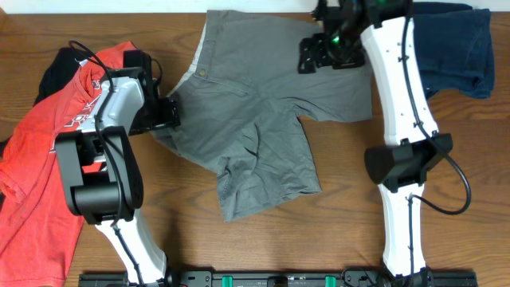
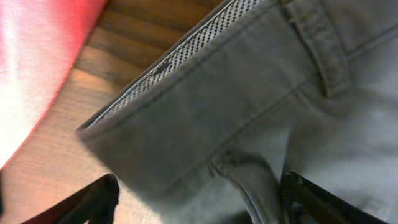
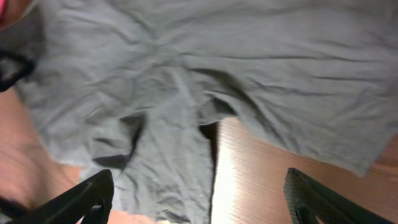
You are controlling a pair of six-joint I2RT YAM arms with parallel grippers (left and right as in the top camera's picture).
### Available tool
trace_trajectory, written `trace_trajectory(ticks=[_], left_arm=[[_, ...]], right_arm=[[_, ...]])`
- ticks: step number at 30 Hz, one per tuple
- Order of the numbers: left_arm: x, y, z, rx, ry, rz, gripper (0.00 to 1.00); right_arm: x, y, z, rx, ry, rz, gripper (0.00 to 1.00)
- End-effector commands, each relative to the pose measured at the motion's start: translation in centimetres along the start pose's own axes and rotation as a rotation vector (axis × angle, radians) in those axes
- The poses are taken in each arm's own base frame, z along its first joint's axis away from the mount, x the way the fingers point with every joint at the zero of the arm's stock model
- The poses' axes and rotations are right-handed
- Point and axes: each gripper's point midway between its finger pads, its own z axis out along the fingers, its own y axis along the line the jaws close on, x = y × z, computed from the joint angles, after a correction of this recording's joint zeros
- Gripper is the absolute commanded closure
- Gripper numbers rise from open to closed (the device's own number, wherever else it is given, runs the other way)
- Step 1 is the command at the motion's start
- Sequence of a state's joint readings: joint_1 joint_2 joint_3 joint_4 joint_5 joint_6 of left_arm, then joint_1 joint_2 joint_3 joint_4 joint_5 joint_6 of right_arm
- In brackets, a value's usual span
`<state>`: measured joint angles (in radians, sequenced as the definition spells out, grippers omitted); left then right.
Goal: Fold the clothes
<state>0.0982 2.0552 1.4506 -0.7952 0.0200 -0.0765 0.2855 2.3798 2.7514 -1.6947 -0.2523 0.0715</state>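
Fingers (image 2: 99,200) of my left gripper (image 1: 170,112) gape around the waistband (image 2: 186,59) of the grey shorts (image 1: 255,119), gripping nothing. My right gripper (image 1: 319,54) hangs spread above them. The shorts lie unfolded mid-table by the far edge. Red T-shirt (image 1: 40,159) is also unfolded, but the navy garment (image 1: 454,48) is folded, so I judge only that one done yet.

Comprises left arm (image 1: 119,96) and right arm (image 1: 394,80), alike in build. Wears glossy white shells on the long links; carries bulky matte black housings at the joints. Ends in a black left hand (image 1: 169,112) and a black right hand (image 1: 317,53), with dark angular fingertips (image 3: 84,198) edging both wrist views. Shows a green indicator light (image 1: 335,36) near the right wrist. Trails thin black cables (image 1: 466,191) in loops beside each arm. Mounts on a black base rail (image 1: 263,279) with green tabs.
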Motion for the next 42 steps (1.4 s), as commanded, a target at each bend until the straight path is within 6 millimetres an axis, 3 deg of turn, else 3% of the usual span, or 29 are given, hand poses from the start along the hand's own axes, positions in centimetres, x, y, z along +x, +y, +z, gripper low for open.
trace_trajectory(ticks=[1,4,6,9,10,20,26,33,37,42], left_arm=[[-0.3,0.3,0.5,-0.004,-0.006,0.001,0.21],[-0.9,0.2,0.7,-0.001,-0.031,0.001,0.35],[-1.2,0.2,0.6,0.001,-0.042,0.000,0.61],[-1.3,0.2,0.6,0.001,-0.045,-0.010,0.92],[-1.3,0.3,0.7,0.001,-0.045,-0.021,0.94],[-1.6,2.7,0.7,-0.003,-0.048,-0.173,0.94],[-1.8,3.3,0.7,-0.002,-0.052,-0.192,0.94],[-2.9,3.3,0.6,0.004,-0.100,-0.194,0.94],[-3.4,3.3,0.6,0.006,-0.119,-0.196,0.94],[-3.9,3.4,0.5,0.009,-0.140,-0.199,0.94]], right_arm=[[0.7,3.4,-2.3,0.000,-0.045,-0.066,0.15],[1.3,4.9,-3.3,0.074,-0.073,-0.094,0.18],[1.8,5.3,-3.9,0.143,-0.088,-0.092,0.17],[3.4,6.4,-4.1,0.160,-0.060,-0.117,0.17],[4.2,6.7,-3.8,0.160,-0.036,-0.125,0.17],[14.3,12.0,2.7,0.104,0.324,-0.172,0.12],[17.9,16.7,7.6,0.098,0.347,-0.233,0.04],[22.9,19.5,12.1,0.093,0.391,-0.361,0.03],[24.7,19.9,13.7,0.105,0.397,-0.410,0.04],[24.3,19.9,15.2,0.127,0.339,-0.464,0.07]])
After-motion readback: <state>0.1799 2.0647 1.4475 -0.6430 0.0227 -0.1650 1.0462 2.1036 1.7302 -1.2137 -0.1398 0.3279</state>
